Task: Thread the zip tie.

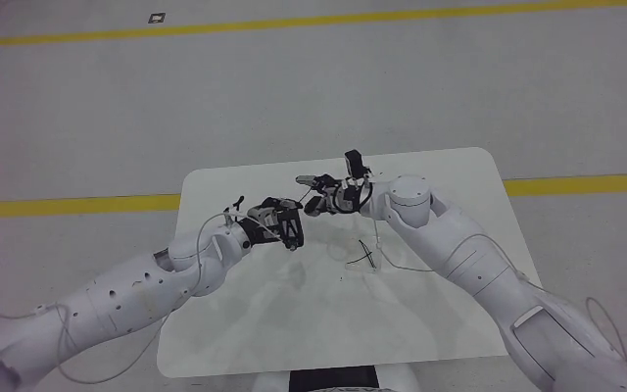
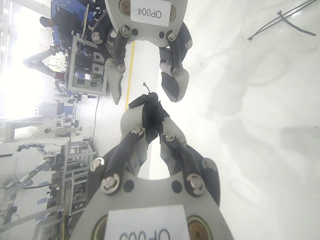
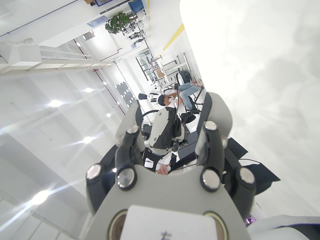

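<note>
My left gripper (image 2: 150, 102) is shut on a thin black zip tie (image 2: 147, 89), whose small head end sticks out past the fingertips. Directly facing it, my right gripper (image 2: 144, 97) is open, one fingertip on each side of that free end without touching it. In the top view the left gripper (image 1: 289, 225) and the right gripper (image 1: 306, 182) meet above the back middle of the white table (image 1: 294, 323). In the right wrist view the right gripper (image 3: 175, 107) stands open with the left gripper (image 3: 163, 131) between and beyond its fingers.
Two more black zip ties (image 1: 364, 253) lie crossed on the table close to the right arm, also seen as crossed zip ties (image 2: 282, 21) in the left wrist view. The table's far edge runs just behind the grippers.
</note>
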`<state>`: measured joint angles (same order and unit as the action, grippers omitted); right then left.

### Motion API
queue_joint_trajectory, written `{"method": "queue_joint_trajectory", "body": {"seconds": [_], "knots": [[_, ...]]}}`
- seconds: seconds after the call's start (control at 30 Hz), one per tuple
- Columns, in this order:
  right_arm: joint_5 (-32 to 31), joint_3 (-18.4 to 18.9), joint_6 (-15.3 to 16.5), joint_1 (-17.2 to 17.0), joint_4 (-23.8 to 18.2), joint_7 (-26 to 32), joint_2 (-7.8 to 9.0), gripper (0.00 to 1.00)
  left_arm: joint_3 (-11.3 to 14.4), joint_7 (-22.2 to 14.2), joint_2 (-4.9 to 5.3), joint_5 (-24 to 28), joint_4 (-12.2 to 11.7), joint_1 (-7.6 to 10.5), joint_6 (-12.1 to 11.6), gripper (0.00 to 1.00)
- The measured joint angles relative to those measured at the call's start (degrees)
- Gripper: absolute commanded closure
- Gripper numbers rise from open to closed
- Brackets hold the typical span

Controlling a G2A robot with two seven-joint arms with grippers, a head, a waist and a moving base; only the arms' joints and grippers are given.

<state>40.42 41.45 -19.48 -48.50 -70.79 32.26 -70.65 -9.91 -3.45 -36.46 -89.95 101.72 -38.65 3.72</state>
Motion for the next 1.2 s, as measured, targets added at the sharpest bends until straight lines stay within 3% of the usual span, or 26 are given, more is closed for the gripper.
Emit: {"method": "queue_joint_trajectory", "body": {"seconds": [0.13,0.23,0.33,0.53,0.6,0.67,0.93,1.0,1.1,1.2], "knots": [[-1.18,1.33,0.60,-0.53,-0.94,-0.91,0.35,0.00,-1.80,1.83,0.23,3.59,0.30,-1.38,0.68,1.00],[-3.81,3.23,4.98,-2.07,-1.53,-1.70,0.88,0.00,-4.47,6.22,0.83,11.58,-0.10,-2.67,0.14,1.00],[-5.79,4.53,8.00,-3.36,-1.76,-2.09,1.24,0.00,-6.41,9.59,1.56,16.27,-0.67,-3.74,-1.20,1.00],[-7.92,6.97,12.14,-5.73,-2.49,-2.84,1.65,0.00,-10.23,17.09,3.19,24.89,-2.92,-6.15,-6.75,1.00],[-8.11,7.54,13.45,-6.38,-2.71,-2.83,1.68,0.00,-11.44,19.92,3.72,28.40,-4.18,-6.99,-10.04,1.00],[-8.12,7.62,13.61,-6.44,-2.72,-2.87,1.68,0.00,-12.13,20.90,4.08,29.85,-5.18,-7.27,-13.03,1.00],[-8.10,7.59,13.53,-6.41,-2.70,-2.87,1.68,0.00,-12.16,20.83,4.06,29.76,-5.17,-7.27,-12.74,1.00],[-8.10,7.59,13.53,-6.41,-2.70,-2.87,1.68,0.00,-13.05,21.71,3.99,32.12,-5.56,-7.56,-13.09,1.00],[-8.10,7.59,13.53,-6.41,-2.70,-2.87,1.68,0.00,-15.06,23.76,4.23,37.05,-8.39,-7.88,-16.04,1.00],[-8.10,7.59,13.53,-6.41,-2.70,-2.87,1.68,0.00,-16.46,26.13,4.60,41.29,-11.41,-8.39,-22.17,1.00]]}}
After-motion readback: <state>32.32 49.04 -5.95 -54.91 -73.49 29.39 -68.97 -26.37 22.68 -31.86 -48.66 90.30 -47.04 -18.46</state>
